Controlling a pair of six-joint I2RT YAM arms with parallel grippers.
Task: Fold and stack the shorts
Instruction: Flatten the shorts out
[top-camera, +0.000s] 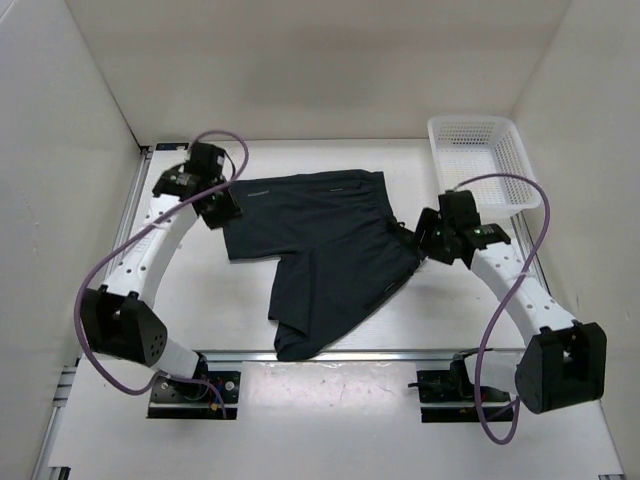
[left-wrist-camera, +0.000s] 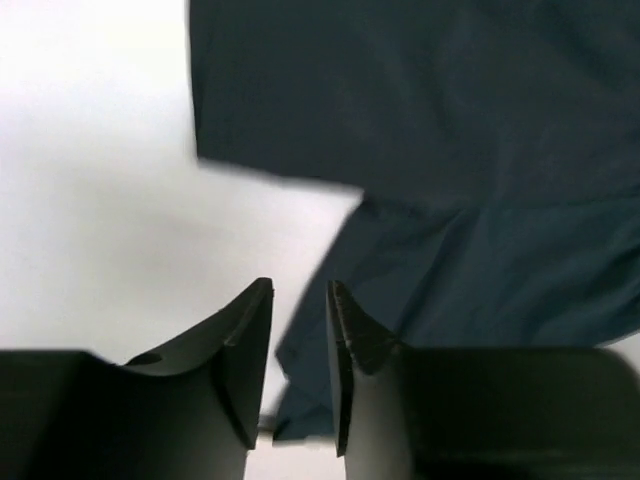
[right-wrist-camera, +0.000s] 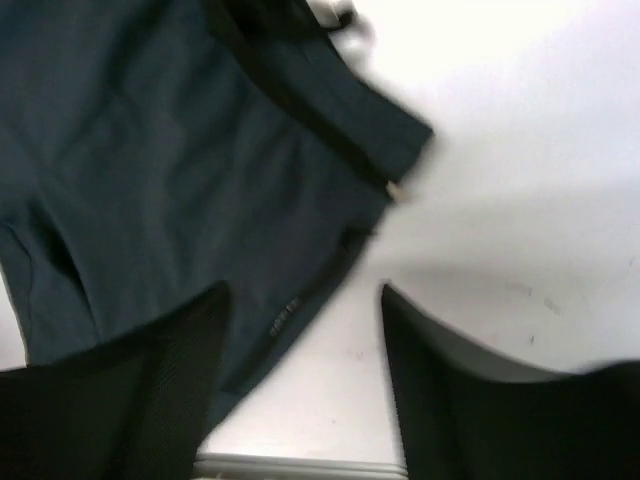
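The table (top-camera: 200, 300) is white and flat. White walls (top-camera: 300, 60) stand on 3 sides of it, like a big box. A metal rail (top-camera: 350, 353) runs along the near edge of the table. A white basket (top-camera: 482, 165) with lots of little holes sits in the far right corner.

The shorts (top-camera: 320, 250) are dark and lie in the middle of the table. They are spread out and not folded. The waist part is on the right side. 1 leg points left, and the other leg reaches down to the near edge and lies over the rail.

The left arm (top-camera: 150, 260) bends up to the far left corner of the shorts. The left jaws are high above the table there. Its 2 black fingers (left-wrist-camera: 245, 350) have only a thin gap between them, and nothing is in the gap. The shorts (left-wrist-camera: 450, 150) lie just past the tips.

The right arm (top-camera: 510, 285) reaches to the right side of the shorts, near the waist. The right jaws are spread wide. Its 2 fingers (right-wrist-camera: 190, 370) hold nothing. The edge of the shorts (right-wrist-camera: 180, 150) lies under them, with bare white table beside it.

A purple cable (top-camera: 110, 260) loops along each arm.
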